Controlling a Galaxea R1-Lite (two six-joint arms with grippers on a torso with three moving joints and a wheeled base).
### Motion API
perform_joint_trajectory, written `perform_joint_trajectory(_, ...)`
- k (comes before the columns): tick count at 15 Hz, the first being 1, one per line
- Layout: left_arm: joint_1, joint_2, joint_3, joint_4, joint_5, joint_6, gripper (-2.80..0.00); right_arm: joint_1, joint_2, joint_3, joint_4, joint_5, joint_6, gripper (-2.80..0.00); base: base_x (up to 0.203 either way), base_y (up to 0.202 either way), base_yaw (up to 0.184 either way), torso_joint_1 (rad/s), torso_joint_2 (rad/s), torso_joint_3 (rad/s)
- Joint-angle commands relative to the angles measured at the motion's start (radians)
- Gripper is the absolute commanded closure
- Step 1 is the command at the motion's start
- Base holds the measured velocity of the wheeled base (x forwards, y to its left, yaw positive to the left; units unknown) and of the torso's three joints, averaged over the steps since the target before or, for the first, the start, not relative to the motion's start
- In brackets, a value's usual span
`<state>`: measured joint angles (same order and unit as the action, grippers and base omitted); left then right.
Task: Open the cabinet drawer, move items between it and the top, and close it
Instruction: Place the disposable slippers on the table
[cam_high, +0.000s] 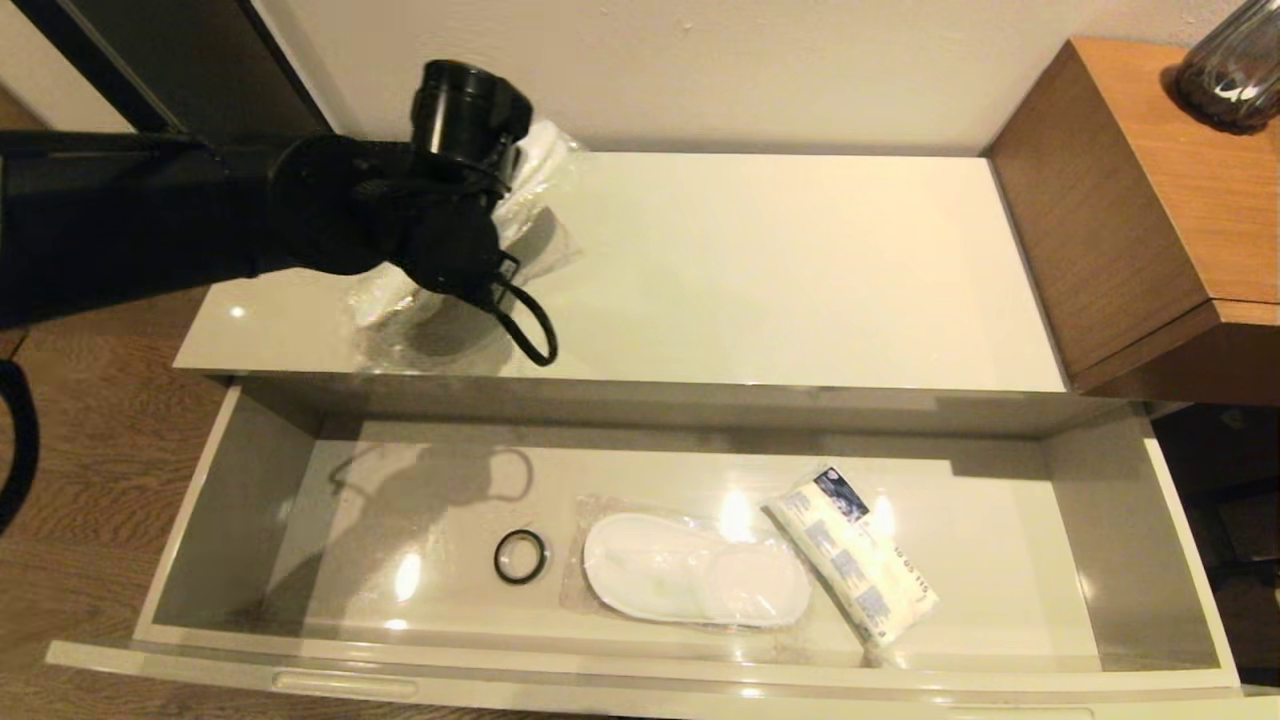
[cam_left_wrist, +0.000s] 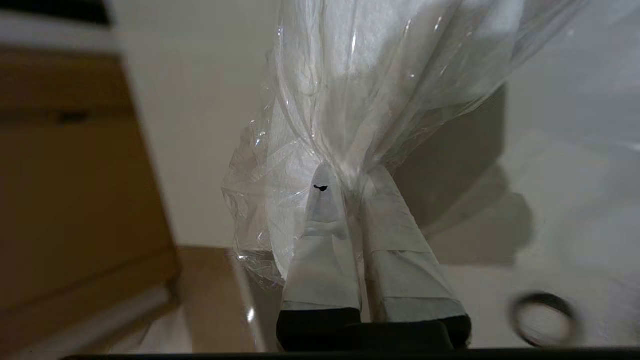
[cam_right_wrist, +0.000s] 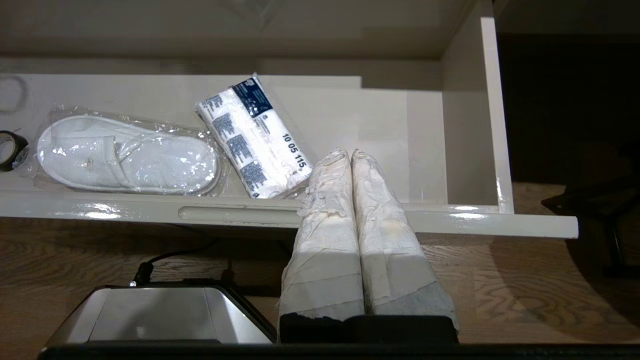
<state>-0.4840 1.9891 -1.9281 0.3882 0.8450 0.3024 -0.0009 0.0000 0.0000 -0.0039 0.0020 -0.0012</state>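
Observation:
The cabinet drawer (cam_high: 230, 500) is pulled open below the cream top (cam_high: 780, 270). Inside lie one wrapped pair of white slippers (cam_high: 690, 570), also in the right wrist view (cam_right_wrist: 125, 155), and beside them the white packet with blue print (cam_high: 855, 570) (cam_right_wrist: 255, 135). My left gripper (cam_left_wrist: 350, 172) is shut on the clear wrap of a second slipper pack (cam_left_wrist: 375, 75), held over the left part of the top (cam_high: 545, 165). Whether the pack touches the top I cannot tell. My right gripper (cam_right_wrist: 350, 152) is shut and empty, just outside the drawer front (cam_right_wrist: 450, 220).
A small black ring (cam_high: 520, 557) lies in the drawer left of the slippers. A taller brown wooden desk (cam_high: 1150, 200) with a dark vase (cam_high: 1235, 65) stands right of the cabinet. The robot's silver base (cam_right_wrist: 150, 315) is below the drawer front.

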Motion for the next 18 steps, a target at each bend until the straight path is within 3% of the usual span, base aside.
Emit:
perform_joint_trajectory(1, 0.107, 0.013, 0.001, -0.029, 0.008, 0.009, 0.0, -0.001, 0.0, 0.0, -0.001, 0.001, 0.0, 0.0, 0.0, 0.0, 0.0, 0.0, 0.0, 0.0)
perform_joint_trajectory(5, 0.137, 0.05, 0.001, -0.048, -0.024, 0.012, 0.0, -0.001, 0.0, 0.002, -0.001, 0.001, 0.0, 0.0, 0.0, 0.0, 0.0, 0.0, 0.0, 0.0)
perform_joint_trajectory(8, 0.093, 0.06, 0.003, -0.1, -0.067, 0.012, 0.0, -0.001, 0.0, 0.0, -0.001, 0.001, 0.0, 0.0, 0.0, 0.0, 0.0, 0.0, 0.0, 0.0)
perform_joint_trajectory(12, 0.03, -0.007, 0.007, -0.048, -0.07, 0.009, 0.0, -0.001, 0.0, 0.0, -0.001, 0.001, 0.0, 0.0, 0.0, 0.0, 0.0, 0.0, 0.0, 0.0)
perform_joint_trajectory(13, 0.028, -0.016, 0.015, -0.026, -0.07, 0.007, -1.03, -0.001, 0.0, 0.0, -0.001, 0.001, 0.0, 0.0, 0.0, 0.0, 0.0, 0.0, 0.0, 0.0)
perform_joint_trajectory(14, 0.028, -0.016, 0.011, -0.019, -0.069, 0.007, -2.8, -0.001, 0.0, 0.0, 0.001, 0.001, 0.0, 0.0, 0.0, 0.0, 0.0, 0.0, 0.0, 0.0)
perform_joint_trajectory(18, 0.028, -0.021, 0.021, -0.019, -0.07, -0.001, -2.8, -0.001, 0.0, 0.0, -0.001, 0.001, 0.0, 0.0, 0.0, 0.0, 0.0, 0.0, 0.0, 0.0)
